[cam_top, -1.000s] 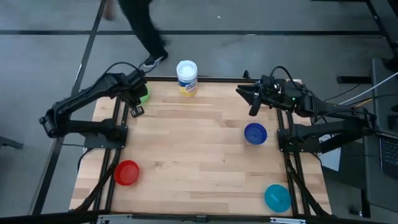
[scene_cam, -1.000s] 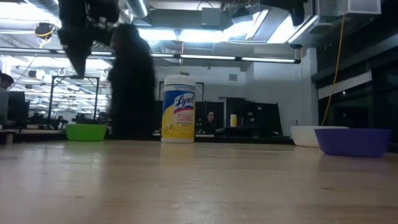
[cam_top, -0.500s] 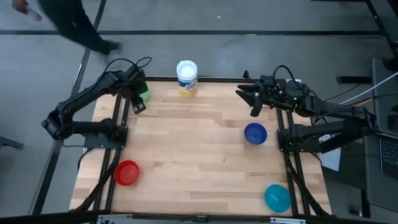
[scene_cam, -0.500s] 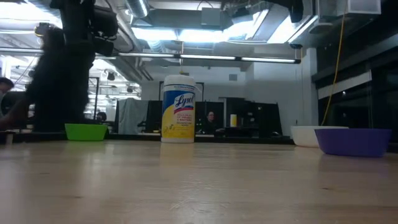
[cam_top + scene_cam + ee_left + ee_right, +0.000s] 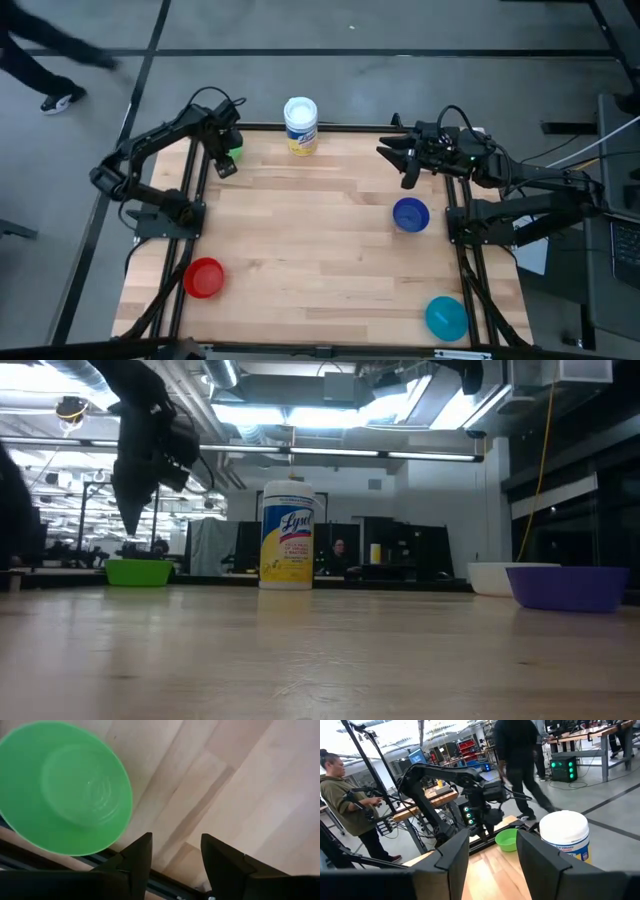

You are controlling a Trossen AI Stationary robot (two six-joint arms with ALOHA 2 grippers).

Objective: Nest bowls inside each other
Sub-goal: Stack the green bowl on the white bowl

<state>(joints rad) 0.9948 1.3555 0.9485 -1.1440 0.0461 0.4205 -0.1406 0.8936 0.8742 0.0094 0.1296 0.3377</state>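
The green bowl (image 5: 65, 790) rests on its base at the table's far left corner (image 5: 235, 154). My left gripper (image 5: 175, 855) hangs open a little above the table, pointing down, just beside the bowl's rim and touching nothing (image 5: 130, 525). A dark blue bowl (image 5: 410, 215) stands at the right, a red bowl (image 5: 203, 278) at the near left and a teal bowl (image 5: 446, 317) at the near right. The white bowl (image 5: 495, 578) shows behind the blue one (image 5: 567, 587). My right gripper (image 5: 395, 165) waits open, high over the far right.
A white canister with a yellow label (image 5: 300, 125) stands at the middle of the far edge. The wooden table top (image 5: 310, 250) is bare in its middle. People stand and walk in the room beyond the table.
My left gripper has sunk toward the green bowl and moved slightly toward the far edge, its arm swinging round. A person behind the table has walked off to the left. My right arm has kept still.
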